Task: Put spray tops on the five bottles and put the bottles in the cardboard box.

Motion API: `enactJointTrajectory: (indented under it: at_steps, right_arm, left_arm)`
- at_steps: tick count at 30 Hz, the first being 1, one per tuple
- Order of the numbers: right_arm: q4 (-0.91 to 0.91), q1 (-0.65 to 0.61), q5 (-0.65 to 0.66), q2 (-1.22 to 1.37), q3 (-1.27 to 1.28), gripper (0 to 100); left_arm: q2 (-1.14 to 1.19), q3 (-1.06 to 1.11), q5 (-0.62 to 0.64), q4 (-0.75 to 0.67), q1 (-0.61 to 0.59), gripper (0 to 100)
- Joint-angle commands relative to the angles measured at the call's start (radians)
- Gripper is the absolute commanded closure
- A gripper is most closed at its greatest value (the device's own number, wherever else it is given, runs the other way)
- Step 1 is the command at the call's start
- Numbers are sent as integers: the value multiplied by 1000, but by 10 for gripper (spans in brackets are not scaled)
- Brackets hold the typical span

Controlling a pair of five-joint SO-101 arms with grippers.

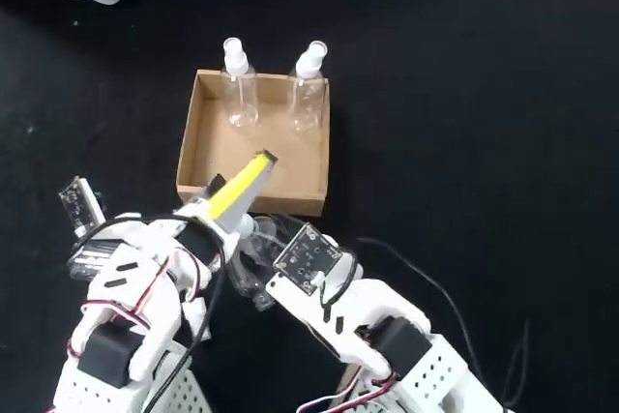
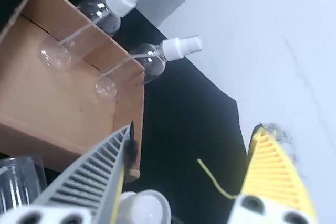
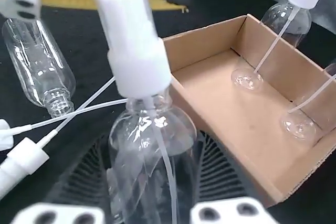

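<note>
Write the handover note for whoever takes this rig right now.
Right gripper: shut on a bottle with a spray top seated on it, by the near wall of the cardboard box.
Left gripper: open, above that spray top.
Done: two capped bottles stand in the box at its far wall.
On the table: two uncapped bottles lying down, with two loose spray tops beside them.
Left: box the held bottle, then cap and box the rest.
</note>
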Motion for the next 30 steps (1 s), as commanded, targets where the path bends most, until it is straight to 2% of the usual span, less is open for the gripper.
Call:
enactJointTrajectory:
  at_steps: [1,5,11,24,30]
  right_arm:
    - [-60,34,-8,-16,-2,980]
    - [-74,52,-8,-16,-2,981]
    - [-75,52,-8,-16,-4,981]
    - [-83,52,-8,-16,-8,979]
    - [-118,81,-8,-16,-7,980]
  left_arm:
    - [-11,-64,9,-26,-42,670]
    - [-11,-90,21,-12,-70,670]
    - [-11,-119,49,14,-179,670]
    - [-11,-61,43,15,-315,695]
    - [-11,1,-61,17,-315,717]
